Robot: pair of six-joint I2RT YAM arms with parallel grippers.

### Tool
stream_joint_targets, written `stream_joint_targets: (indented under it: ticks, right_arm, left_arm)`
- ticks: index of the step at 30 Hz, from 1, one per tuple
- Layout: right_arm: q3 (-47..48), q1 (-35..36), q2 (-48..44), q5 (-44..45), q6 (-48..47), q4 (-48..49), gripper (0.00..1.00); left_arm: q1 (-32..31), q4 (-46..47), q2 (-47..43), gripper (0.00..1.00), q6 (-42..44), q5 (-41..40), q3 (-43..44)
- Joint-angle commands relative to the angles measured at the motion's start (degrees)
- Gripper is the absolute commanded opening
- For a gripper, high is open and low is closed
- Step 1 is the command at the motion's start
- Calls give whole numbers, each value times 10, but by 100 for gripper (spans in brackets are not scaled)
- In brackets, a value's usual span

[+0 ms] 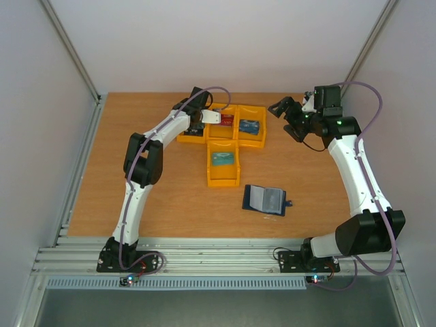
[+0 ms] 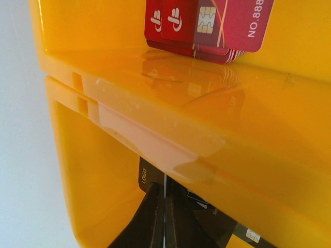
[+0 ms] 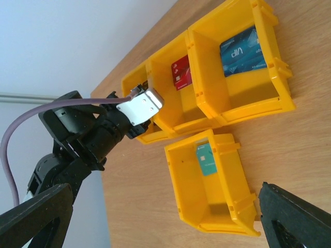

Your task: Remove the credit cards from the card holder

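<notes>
The card holder lies open on the table, pale sleeves up, with no gripper near it. My left gripper reaches down into the leftmost yellow bin. In the left wrist view its fingers are shut on a thin card seen edge-on, above black cards lying in that bin. Red cards lie in the bin beside it. My right gripper hangs wide open and empty above the back right of the table. The blue VIP card lies in the right bin.
Three yellow bins stand in a row at the back, the middle one holding red cards. A fourth bin in front holds a teal card. The left arm shows in the right wrist view.
</notes>
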Motion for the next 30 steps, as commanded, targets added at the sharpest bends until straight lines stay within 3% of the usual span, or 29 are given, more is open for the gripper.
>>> stream_joint_targets:
  ticks: [1,13,21,26,30]
  right_arm:
    - [-1,-5,2,-13,-8,-3,99]
    - [-3,-6,1,-19,-8,-4,98]
    - [-2,-8,1,-22,-8,-4,99]
    - [-2,-10,0,-26,-9,-4,98]
    - [-3,-10,-3,-26,-10,-5,99]
  left_arm:
    - [0,33,10,0,18,3,-12]
    - [0,90,16,0,38,-8,-31]
    - [0,74,7,1,40,1,-40]
    - [0,53,-1,27,44,12,-42]
    - [0,48,-5,36,46,12,-35]
